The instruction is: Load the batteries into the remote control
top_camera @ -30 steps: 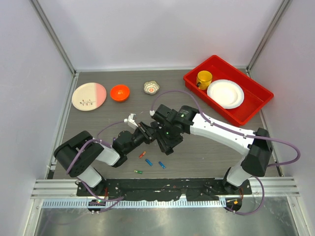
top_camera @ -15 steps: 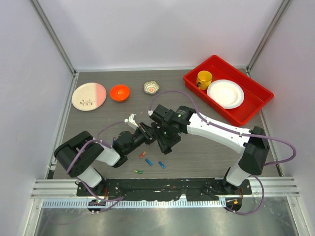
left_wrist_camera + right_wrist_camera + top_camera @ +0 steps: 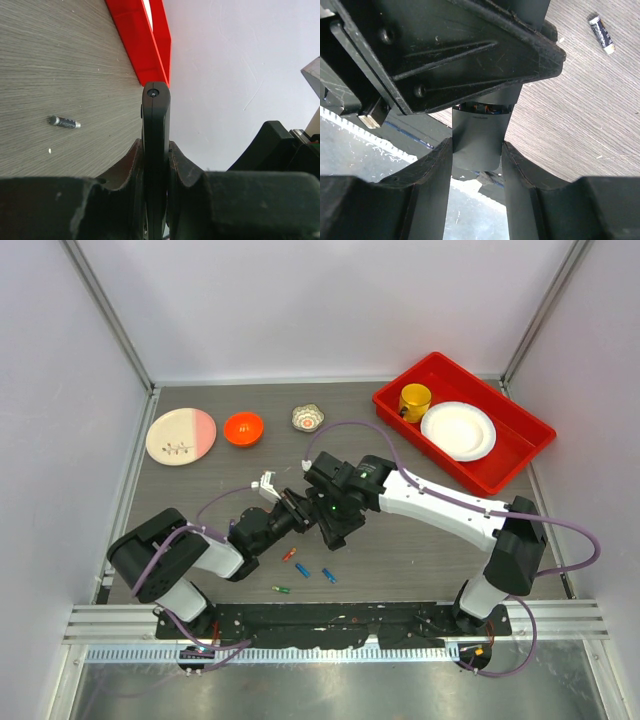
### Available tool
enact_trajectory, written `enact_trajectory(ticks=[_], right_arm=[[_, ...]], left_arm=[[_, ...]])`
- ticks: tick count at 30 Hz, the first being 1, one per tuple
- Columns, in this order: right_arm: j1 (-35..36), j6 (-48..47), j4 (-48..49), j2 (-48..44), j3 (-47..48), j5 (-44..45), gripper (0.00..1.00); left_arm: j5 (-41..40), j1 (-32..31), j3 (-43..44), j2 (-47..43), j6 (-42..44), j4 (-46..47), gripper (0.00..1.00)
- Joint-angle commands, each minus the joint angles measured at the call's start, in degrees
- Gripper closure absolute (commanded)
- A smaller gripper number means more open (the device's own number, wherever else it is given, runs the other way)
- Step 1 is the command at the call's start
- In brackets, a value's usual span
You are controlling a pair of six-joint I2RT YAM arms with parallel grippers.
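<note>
The remote control (image 3: 312, 517) is a slim black bar held well above the table's middle, between both arms. In the left wrist view my left gripper (image 3: 156, 145) is shut on the remote control (image 3: 156, 115), which shows edge-on and sticks out past the fingers. In the right wrist view my right gripper (image 3: 477, 145) is closed on the sides of the remote control's (image 3: 477, 140) flat end, below the left gripper's body. Orange and blue bits show at its upper edge. Loose batteries lie on the table: orange (image 3: 289, 554), blue (image 3: 302, 570), blue (image 3: 328, 575), green (image 3: 281, 589).
A red tray (image 3: 520, 455) at the back right holds a yellow cup (image 3: 415, 400) and a white plate (image 3: 458, 430). At the back left stand an orange bowl (image 3: 243, 428), a pink-and-white plate (image 3: 180, 435) and a small foil cup (image 3: 308, 418). A white bit (image 3: 267, 482) lies near the left gripper.
The right arm's wrist has shifted slightly to the left along the remote control. The left arm and the loose batteries stay where they were.
</note>
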Motion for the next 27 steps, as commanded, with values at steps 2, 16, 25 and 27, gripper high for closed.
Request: enact_trajectory(ticks=[2,16,25,27], right_arm=[[-0.23,1.18,2.53,-1.06,-0.52,1.17,0.99],[-0.58,1.54,2.88,-1.94,-2.45,1.26,0.99],[-0.76,2.06,4.55,-1.85,-3.33,0.91,0.99],[-1.02,2.5,5.08,-1.93,-3.77,0.82,0.99]], left_arm=[[-1.12,-0.56,-0.13,-2.13,1.34,15.12,1.0],[-1.56,-0.65,-0.48,-3.01,1.43,15.12,1.0],[-1.12,-0.73,-0.04,-3.45,0.46,15.12,1.0],[-1.12,-0.82,0.13,-3.89,0.28,15.12,1.0]])
